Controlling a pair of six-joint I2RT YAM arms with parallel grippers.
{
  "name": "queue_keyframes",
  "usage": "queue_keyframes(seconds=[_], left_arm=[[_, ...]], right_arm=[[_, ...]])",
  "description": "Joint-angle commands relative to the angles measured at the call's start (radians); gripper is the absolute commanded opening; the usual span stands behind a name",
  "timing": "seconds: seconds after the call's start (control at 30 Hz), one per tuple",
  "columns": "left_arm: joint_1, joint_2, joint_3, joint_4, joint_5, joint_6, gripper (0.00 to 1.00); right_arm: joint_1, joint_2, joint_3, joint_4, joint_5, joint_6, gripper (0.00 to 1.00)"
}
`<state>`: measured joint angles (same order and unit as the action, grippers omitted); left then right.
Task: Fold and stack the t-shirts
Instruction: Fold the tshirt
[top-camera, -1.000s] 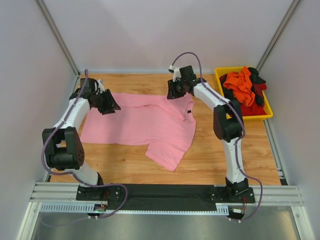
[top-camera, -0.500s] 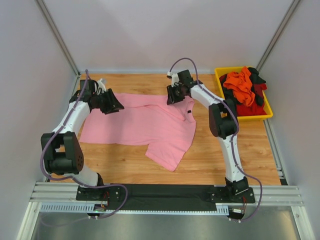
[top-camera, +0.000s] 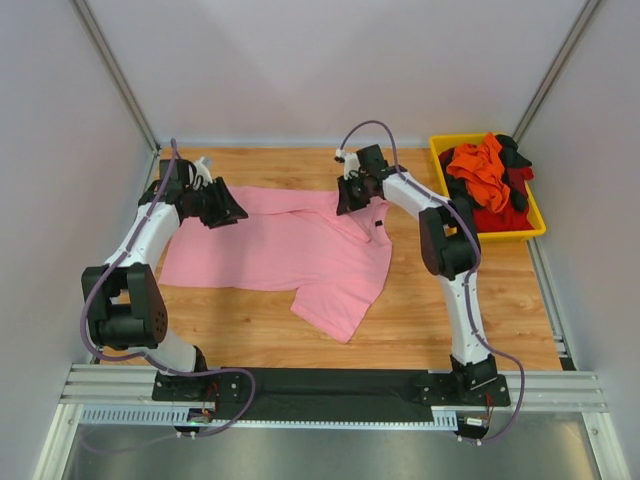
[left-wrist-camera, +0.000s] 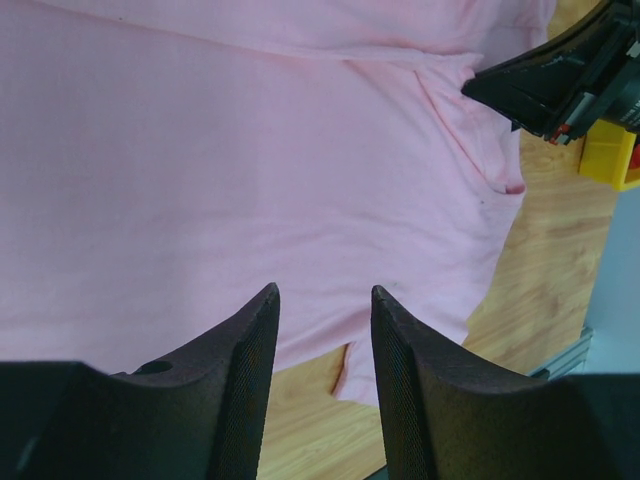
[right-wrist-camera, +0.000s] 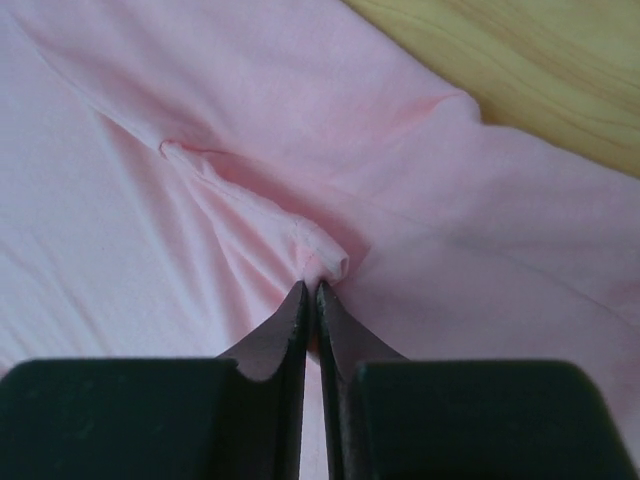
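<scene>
Pink shirt (top-camera: 285, 250) lies spread flat on the wood worktop (top-camera: 433, 307), centre-left. One sleeve points toward the near edge, and the collar end with its dark label faces right. The cloth is mostly smooth, with some creases near the collar.

Right end effector (right-wrist-camera: 310, 288) is down on the far edge of the pink shirt, close to the collar. Its jaws are clenched almost together. A small pucker of pink cloth is pinched at the tips, and a ridge of fabric runs away from them to the upper left. A strip of bare wood shows beyond the shirt edge in the right wrist view.

Left end effector (left-wrist-camera: 322, 300) is over the far left part of the pink shirt, at its far edge. It is released: the fingers stand apart with nothing between them, only shirt showing through the gap. The tips don't touch the cloth. In the left wrist view the shirt fills most of the frame, with the other end effector at the top right corner.

Yellow bin (top-camera: 537, 228) sits at the far right of the worktop, well apart from the pink shirt. It holds a heap: orange shirt (top-camera: 480, 170) on top, red shirt (top-camera: 497, 217) under it, black shirt (top-camera: 516, 156) at the far and right side, hanging a little over the rim. All are crumpled, none folded.
</scene>
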<state>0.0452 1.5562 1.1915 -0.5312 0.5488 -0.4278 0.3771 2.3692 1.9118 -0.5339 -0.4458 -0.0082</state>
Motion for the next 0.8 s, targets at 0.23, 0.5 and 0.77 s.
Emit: queue_keyframes(seconds=[0.23, 0.5, 0.77], left_arm=[[-0.004, -0.035, 0.020, 0.002, -0.026, 0.027, 0.49], [-0.005, -0.024, 0.019, -0.007, -0.044, 0.026, 0.49], [-0.114, -0.004, 0.040, -0.032, -0.110, 0.009, 0.49]], right_arm=[[0.080, -0.218, -0.164, 0.063, 0.030, -0.021, 0.13], [0.124, -0.338, -0.348, 0.103, 0.076, 0.002, 0.16], [0.108, -0.481, -0.393, 0.006, 0.399, 0.269, 0.24]])
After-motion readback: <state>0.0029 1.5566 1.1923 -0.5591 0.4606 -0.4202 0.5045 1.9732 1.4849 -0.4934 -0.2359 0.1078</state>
